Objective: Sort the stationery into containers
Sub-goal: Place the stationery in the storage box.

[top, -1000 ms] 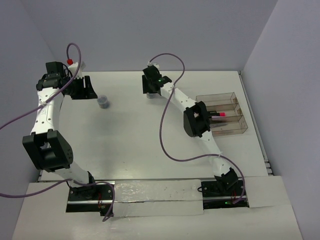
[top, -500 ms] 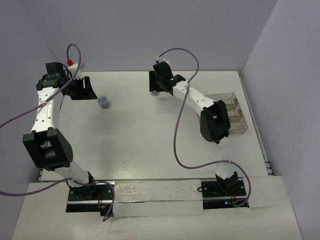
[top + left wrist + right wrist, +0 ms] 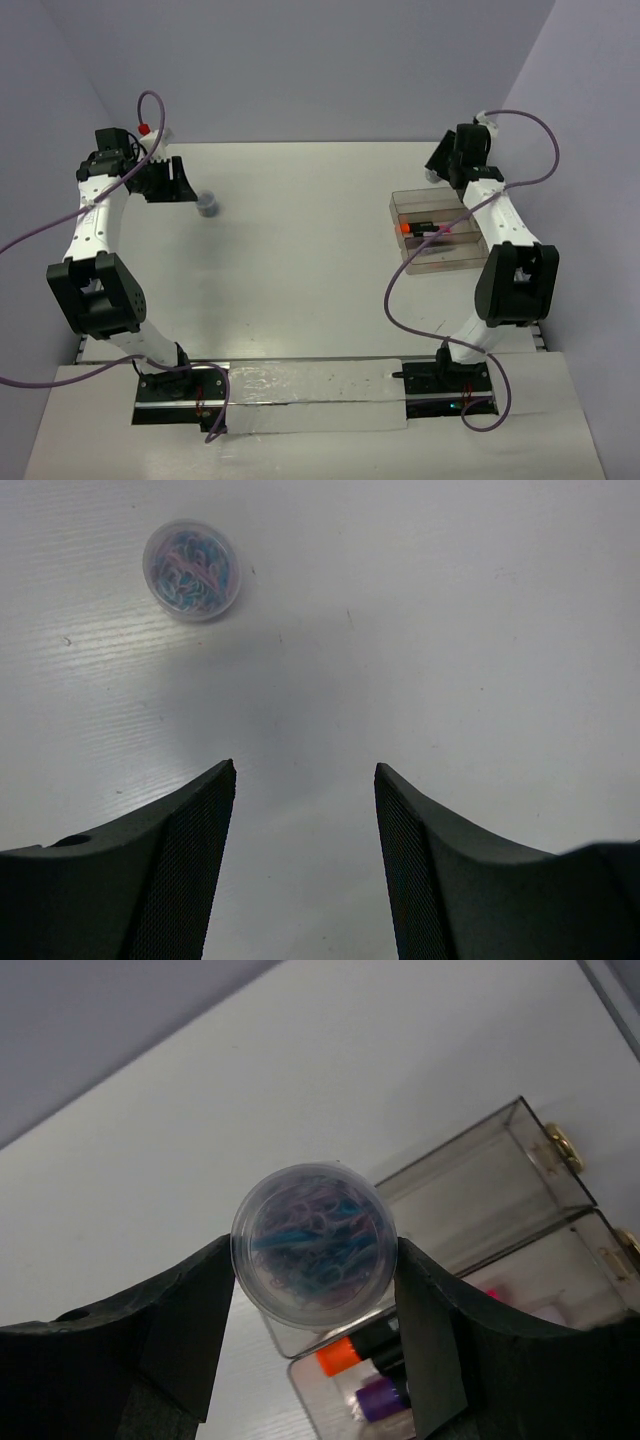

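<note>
**Overhead and wrist views, desk [image 3: 300,260] with two arms.** The right tool [image 3: 313,1290] is closed on a round jar [image 3: 313,1243]. One finger presses each side of its wall, and its clear lid faces the wrist camera, showing a tangle of blue and purple pieces inside. The jar is held clear of the desk at the far right. In the wrist view it overlaps the near corner of the smoky three-compartment tray [image 3: 480,1165]. A marker with an orange-red end [image 3: 340,1357] and a purple one [image 3: 378,1397] lie in the tray, in the middle compartment. A magenta pen [image 3: 441,231] lies beside them. The left tool [image 3: 305,770] hangs at the far left of the desk, jaws wide with nothing between them. A second round jar [image 3: 190,569] stands upright on the desk ahead of its fingers, apart from them.
</note>
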`<action>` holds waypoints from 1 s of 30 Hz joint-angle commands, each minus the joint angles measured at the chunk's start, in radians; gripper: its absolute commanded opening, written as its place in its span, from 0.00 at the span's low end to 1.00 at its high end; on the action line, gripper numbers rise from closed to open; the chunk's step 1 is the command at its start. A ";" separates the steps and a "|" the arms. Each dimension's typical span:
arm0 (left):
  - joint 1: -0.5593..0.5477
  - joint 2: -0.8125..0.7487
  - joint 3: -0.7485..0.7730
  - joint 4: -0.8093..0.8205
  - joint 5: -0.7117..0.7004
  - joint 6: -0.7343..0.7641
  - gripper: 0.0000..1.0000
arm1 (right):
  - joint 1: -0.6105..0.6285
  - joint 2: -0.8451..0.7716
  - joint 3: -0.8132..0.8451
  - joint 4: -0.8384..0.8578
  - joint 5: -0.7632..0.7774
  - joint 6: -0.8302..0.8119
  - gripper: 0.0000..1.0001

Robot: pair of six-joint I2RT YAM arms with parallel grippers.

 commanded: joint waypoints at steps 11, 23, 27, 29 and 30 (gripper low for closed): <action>0.013 0.002 -0.021 0.025 0.028 0.035 0.64 | -0.091 0.155 0.001 0.017 -0.020 0.028 0.00; 0.018 -0.004 -0.017 0.012 0.019 0.044 0.65 | -0.120 0.270 0.032 -0.065 0.070 0.049 0.00; 0.023 -0.006 -0.017 0.011 0.018 0.048 0.64 | -0.130 0.229 -0.029 -0.047 0.069 0.079 0.00; 0.024 -0.006 -0.014 0.009 0.020 0.048 0.65 | -0.130 0.187 -0.077 -0.012 0.046 0.098 0.00; 0.025 -0.005 -0.012 0.009 0.021 0.048 0.65 | -0.130 0.173 -0.093 0.002 0.033 0.105 0.00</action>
